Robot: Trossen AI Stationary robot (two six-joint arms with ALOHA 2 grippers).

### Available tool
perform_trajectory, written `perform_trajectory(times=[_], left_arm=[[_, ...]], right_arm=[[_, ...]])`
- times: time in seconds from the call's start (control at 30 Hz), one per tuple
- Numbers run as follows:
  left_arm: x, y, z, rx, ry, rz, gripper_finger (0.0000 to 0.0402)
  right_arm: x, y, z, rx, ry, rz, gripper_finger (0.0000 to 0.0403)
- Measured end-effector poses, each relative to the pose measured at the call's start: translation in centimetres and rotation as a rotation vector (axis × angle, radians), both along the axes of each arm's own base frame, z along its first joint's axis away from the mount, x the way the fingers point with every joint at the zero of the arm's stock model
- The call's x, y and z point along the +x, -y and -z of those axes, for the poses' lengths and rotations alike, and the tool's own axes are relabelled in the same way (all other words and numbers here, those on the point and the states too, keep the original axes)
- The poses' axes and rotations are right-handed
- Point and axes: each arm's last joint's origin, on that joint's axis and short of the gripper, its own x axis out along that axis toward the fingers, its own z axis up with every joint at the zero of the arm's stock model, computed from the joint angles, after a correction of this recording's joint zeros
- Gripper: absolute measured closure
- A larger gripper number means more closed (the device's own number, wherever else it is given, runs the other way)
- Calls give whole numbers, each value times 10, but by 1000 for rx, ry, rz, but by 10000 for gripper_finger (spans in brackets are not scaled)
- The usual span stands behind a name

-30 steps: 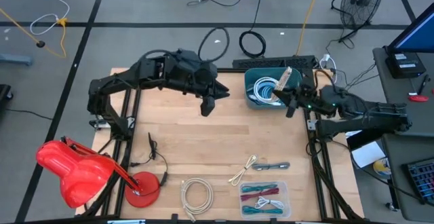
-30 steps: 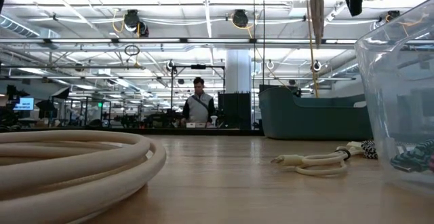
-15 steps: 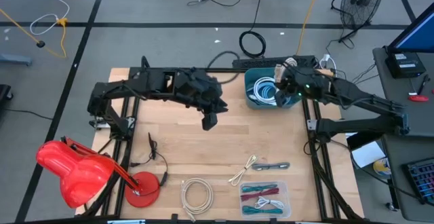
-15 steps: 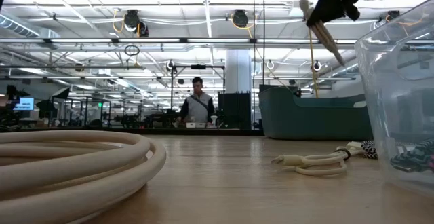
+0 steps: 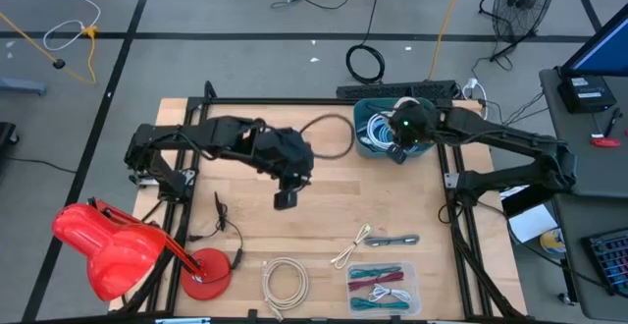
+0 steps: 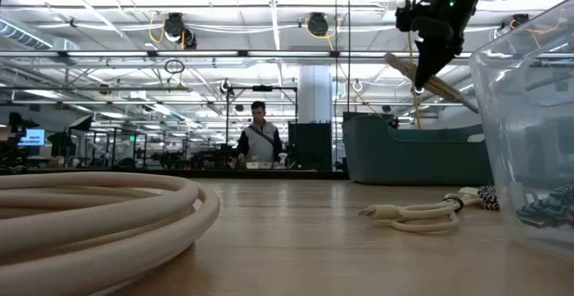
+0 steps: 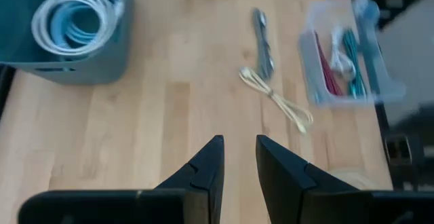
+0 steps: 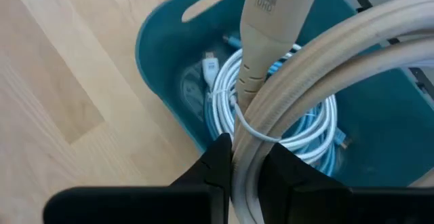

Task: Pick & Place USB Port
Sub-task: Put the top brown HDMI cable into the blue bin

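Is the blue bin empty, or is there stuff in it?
Not empty. The blue bin holds a coiled white cable; the right claw, above it, grips another beige cable.

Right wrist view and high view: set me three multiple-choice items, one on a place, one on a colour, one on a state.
1. The right hand is over:
A. the teal bin
B. the red lamp
C. the clear tray

2. The cable it holds is:
A. black
B. beige
C. green

3. The left hand is:
A. gripping a cable
B. holding nothing
C. inside the bin

Key: 1 A, the high view shows it above the bin. 2 B, beige cord between its fingers. 3 B, bare wood shows between its fingers.
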Motion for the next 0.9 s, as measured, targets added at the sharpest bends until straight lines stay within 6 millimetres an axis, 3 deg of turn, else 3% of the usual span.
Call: perform_trajectory(times=[0.33,0.67,0.9], left_arm=[[-7,18,4,31,-63,84,314],[-13,35,6,24,-96,104,314],[-15,43,6,10,-97,85,314]], right_arm=[[11,5,19,2,-99,-75,371],[-6,20,72,73,-152,-8,367],[-9,27,82,74,-119,-1,370]])
